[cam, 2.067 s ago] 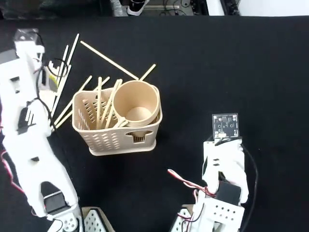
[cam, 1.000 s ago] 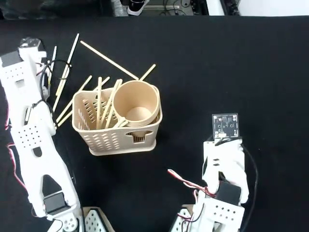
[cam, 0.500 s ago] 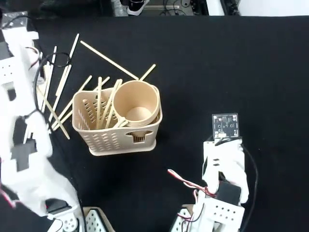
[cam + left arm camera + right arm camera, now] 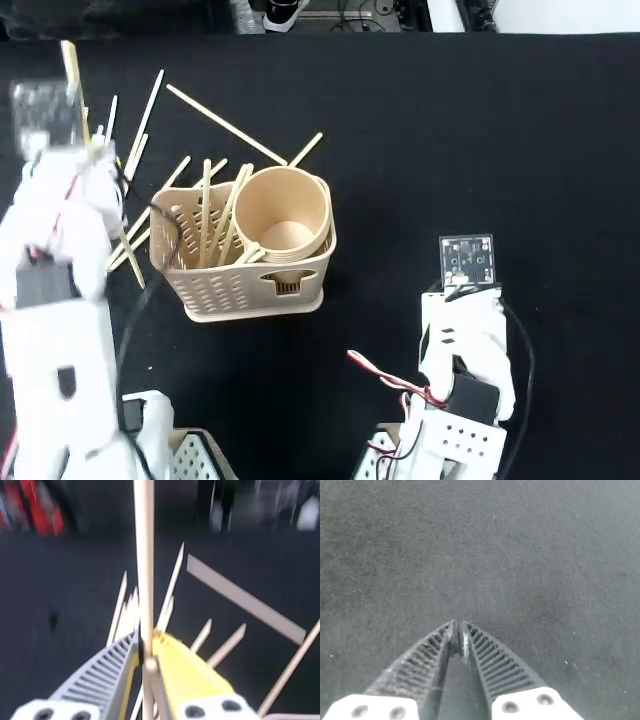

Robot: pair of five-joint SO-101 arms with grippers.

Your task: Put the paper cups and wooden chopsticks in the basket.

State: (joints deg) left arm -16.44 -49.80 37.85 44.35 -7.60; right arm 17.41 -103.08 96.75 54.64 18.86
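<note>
A beige slotted basket stands left of the table's middle. It holds stacked paper cups and several wooden chopsticks leaning inside. More loose chopsticks lie on the black cloth behind and left of it. My left gripper is shut on two chopsticks. In the high view these held chopsticks hang above the table, left of the basket, beside the raised left arm. My right gripper is shut with nothing in it, low over bare cloth.
The right arm sits folded near the front edge, right of the basket. Black cloth covers the whole table. Cables and equipment line the back edge.
The left arm has lifted from the loose chopsticks at the left, carrying two chopsticks up. The right arm has not moved.
</note>
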